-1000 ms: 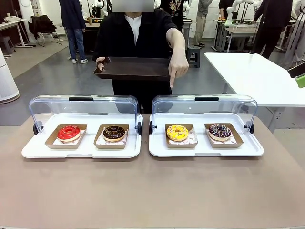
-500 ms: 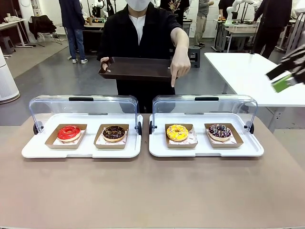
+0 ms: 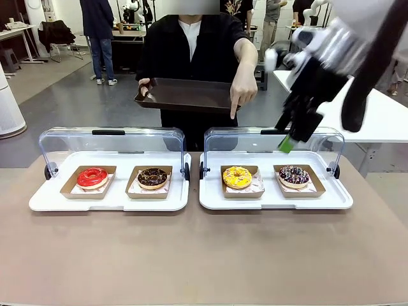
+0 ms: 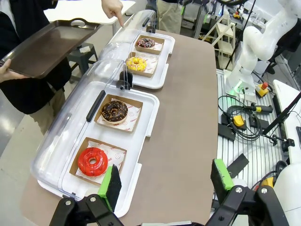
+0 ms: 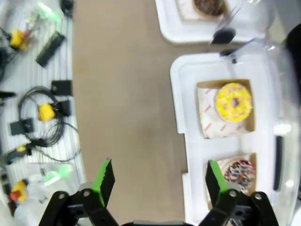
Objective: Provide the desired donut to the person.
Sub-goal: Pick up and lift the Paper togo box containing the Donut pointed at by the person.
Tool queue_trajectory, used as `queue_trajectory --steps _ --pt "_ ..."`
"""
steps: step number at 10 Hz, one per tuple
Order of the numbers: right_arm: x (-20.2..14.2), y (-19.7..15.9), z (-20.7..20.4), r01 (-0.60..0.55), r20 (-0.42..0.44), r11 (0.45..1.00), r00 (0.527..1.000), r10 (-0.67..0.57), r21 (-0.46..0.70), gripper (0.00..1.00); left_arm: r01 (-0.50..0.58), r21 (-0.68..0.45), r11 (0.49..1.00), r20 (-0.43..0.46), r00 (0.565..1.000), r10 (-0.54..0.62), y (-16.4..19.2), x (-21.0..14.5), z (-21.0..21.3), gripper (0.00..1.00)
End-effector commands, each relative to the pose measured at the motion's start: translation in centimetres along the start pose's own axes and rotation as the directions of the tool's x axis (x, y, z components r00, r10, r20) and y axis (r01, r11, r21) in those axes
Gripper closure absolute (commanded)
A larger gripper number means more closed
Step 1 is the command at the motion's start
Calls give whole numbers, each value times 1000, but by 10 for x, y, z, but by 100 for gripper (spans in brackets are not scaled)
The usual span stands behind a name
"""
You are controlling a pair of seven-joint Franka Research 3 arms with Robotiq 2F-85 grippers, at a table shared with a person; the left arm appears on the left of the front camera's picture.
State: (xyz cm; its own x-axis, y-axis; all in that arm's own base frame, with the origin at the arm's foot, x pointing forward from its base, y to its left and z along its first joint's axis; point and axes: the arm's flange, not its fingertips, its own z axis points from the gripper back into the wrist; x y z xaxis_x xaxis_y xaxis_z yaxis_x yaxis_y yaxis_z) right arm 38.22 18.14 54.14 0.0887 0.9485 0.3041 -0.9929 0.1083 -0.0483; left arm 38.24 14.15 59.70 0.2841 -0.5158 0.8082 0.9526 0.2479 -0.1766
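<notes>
The person [image 3: 191, 44] stands across the table holding a dark brown tray [image 3: 185, 95]. Their other hand [image 3: 242, 92] points a finger down toward the yellow donut [image 3: 237, 176] [image 5: 233, 102] [image 4: 136, 63]. Next to it, on the same white tray [image 3: 274, 203], lies a dark sprinkled donut [image 3: 294, 174] [image 5: 240, 170]. A red donut [image 3: 92, 177] [image 4: 92, 161] and a chocolate donut [image 3: 152, 178] [image 4: 114, 110] lie on the left white tray [image 3: 108, 201]. My right gripper [image 3: 292, 137] [image 5: 159, 181] hangs open and empty above the right tray's lid. My left gripper [image 4: 165, 181] is open and empty, high over the table's left end.
Each donut sits in its own brown paper box. Clear domed lids [image 3: 111, 143] [image 3: 274, 141] stand raised behind both white trays. The brown table top [image 3: 204, 255] in front of the trays is bare. Cables and boxes [image 5: 42, 113] lie off the table's near side.
My right arm has swung in from the picture's right edge to above the right tray's lid. The person has kept pointing and shifted the brown tray slightly.
</notes>
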Motion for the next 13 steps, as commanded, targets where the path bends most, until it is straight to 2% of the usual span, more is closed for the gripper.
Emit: queue_trajectory --steps 1,3,5,7,8,9,13 --pt "-4 5 -61 -60 -142 994 989 46 -96 0 6 -1 1000 8 1000 -6 -1 1 1 0" --pt "-4 15 -107 -131 -189 987 976 111 -97 0 6 -1 1000 8 1000 -6 -1 1 1 0" --pt "1 20 -126 -156 -182 983 974 137 -98 0 6 -1 1000 8 1000 -6 -1 1 1 0" --pt "-1 18 -127 -117 -153 991 982 107 -60 0 6 -1 1000 8 1000 -6 -1 1 1 0" --pt "-4 17 -118 -56 -103 998 993 57 6 0 6 -1 1000 8 1000 -6 -1 1 1 0" --pt "-1 22 -129 -155 -177 986 974 140 -69 0 6 -1 1000 8 1000 -6 -1 1 1 0" --pt "-1 22 -129 -155 -177 986 974 140 -69 0 6 -1 1000 8 1000 -6 -1 1 1 0"
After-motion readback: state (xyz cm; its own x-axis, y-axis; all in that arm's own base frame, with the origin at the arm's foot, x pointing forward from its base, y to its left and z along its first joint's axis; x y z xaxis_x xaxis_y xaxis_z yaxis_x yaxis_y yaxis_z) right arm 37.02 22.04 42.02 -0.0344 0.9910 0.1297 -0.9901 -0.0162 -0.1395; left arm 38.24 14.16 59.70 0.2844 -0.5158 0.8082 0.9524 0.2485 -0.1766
